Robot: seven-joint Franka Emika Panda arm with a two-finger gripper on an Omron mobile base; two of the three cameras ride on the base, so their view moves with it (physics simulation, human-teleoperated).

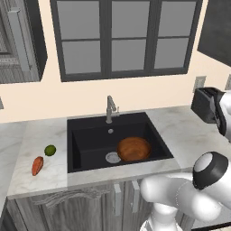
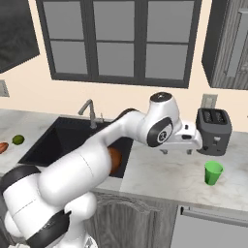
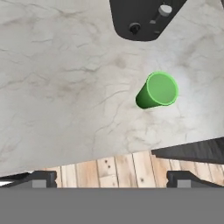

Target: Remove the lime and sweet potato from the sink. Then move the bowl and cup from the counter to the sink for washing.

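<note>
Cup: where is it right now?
The cup stands upright on the counter right of the sink, just in front of the toaster; in the hand view it sits right of centre.

In the right base view the arm (image 2: 97,160) hides most of the bowl (image 2: 115,160) and part of the sink (image 2: 53,140); the sweet potato (image 2: 2,147) is cut by the left edge. In the hand view the toaster (image 3: 144,19) is cropped at the top.
</note>
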